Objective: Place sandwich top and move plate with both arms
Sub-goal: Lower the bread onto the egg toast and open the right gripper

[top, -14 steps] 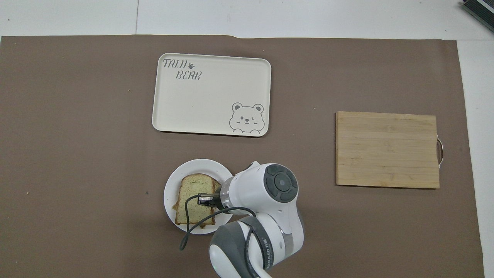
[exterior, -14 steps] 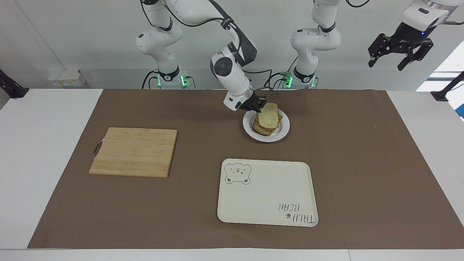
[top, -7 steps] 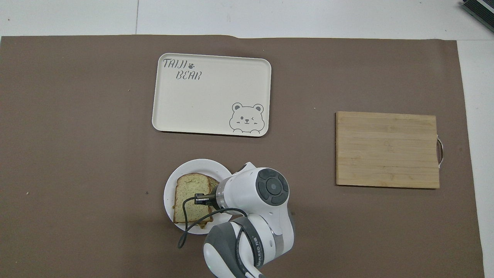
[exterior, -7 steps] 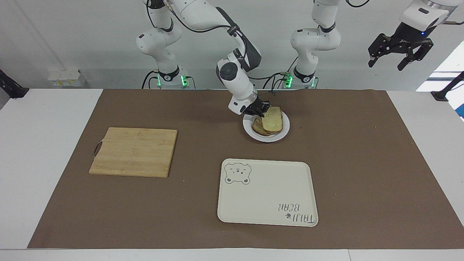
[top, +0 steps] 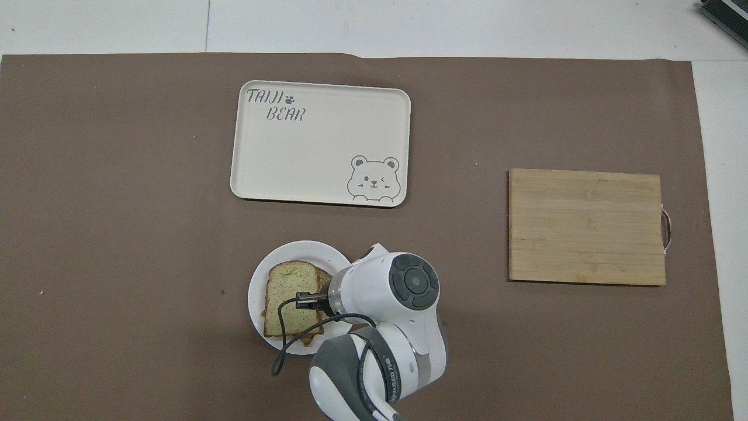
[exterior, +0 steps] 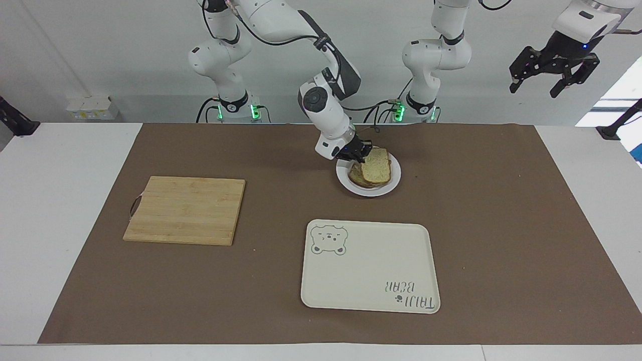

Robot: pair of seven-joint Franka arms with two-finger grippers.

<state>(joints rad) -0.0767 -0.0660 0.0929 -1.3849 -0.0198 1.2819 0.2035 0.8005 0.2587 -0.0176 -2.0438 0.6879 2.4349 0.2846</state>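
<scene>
A small round white plate sits on the brown mat close to the robots. It carries a stack of bread. The sandwich top, a tan slice with a brown crust, lies nearly flat on that stack. My right gripper is shut on the edge of the slice that faces the right arm's end. In the overhead view the right wrist hides its fingers. My left gripper hangs open and high in the air past the left arm's end of the mat, where that arm waits.
A cream tray with a bear print lies farther from the robots than the plate. A wooden cutting board lies toward the right arm's end of the table.
The right gripper has lowered the tilted slice until it lies almost flat on the stack, shifting slightly toward the left arm's end. The left arm has not moved.
</scene>
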